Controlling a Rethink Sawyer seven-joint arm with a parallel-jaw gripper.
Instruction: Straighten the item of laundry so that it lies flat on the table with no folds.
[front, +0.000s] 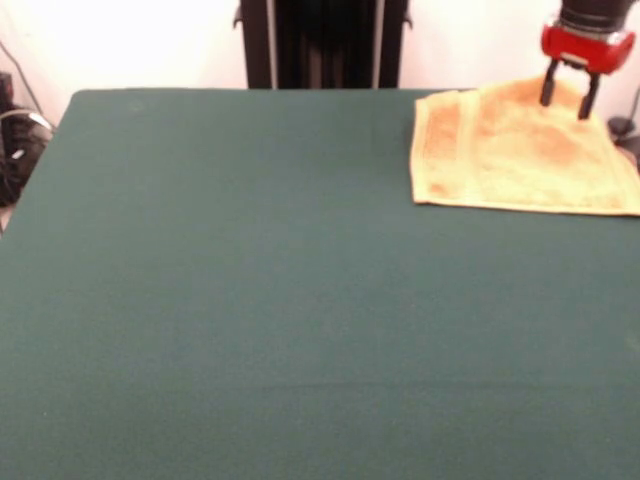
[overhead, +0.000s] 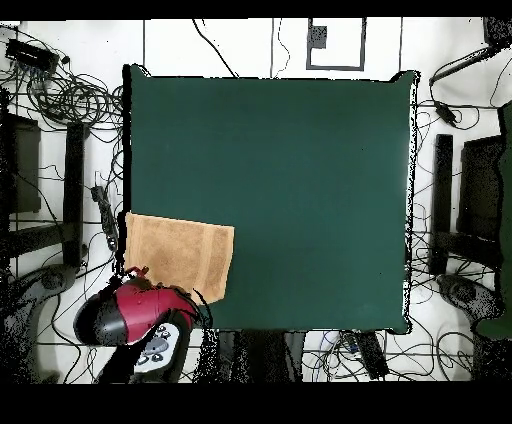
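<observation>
In the front view, cables and dark equipment (front: 18, 140) sit at the far left edge against a pale wall. The table (front: 250, 300) follows, a broad dark green cloth surface filling most of the frame, bare across its left and middle. Behind its far edge stands the robot's black pedestal (front: 322, 42). Toward the far right corner lies the orange-tan towel (front: 520, 155), spread mostly flat with a woven border band along its left side and a paler hem at its near edge; its right side is cut off by the frame. Above the towel's far right part hangs the red and black gripper (front: 570, 98), jaws apart, their two dark tips pointing down just over the cloth; whether they touch it cannot be told. From overhead, cables (overhead: 70, 95) lie coiled on the pale floor left of the table, the towel (overhead: 180, 252) lies at the table's lower left corner, and the red arm (overhead: 135, 310) covers the towel's lower edge.
</observation>
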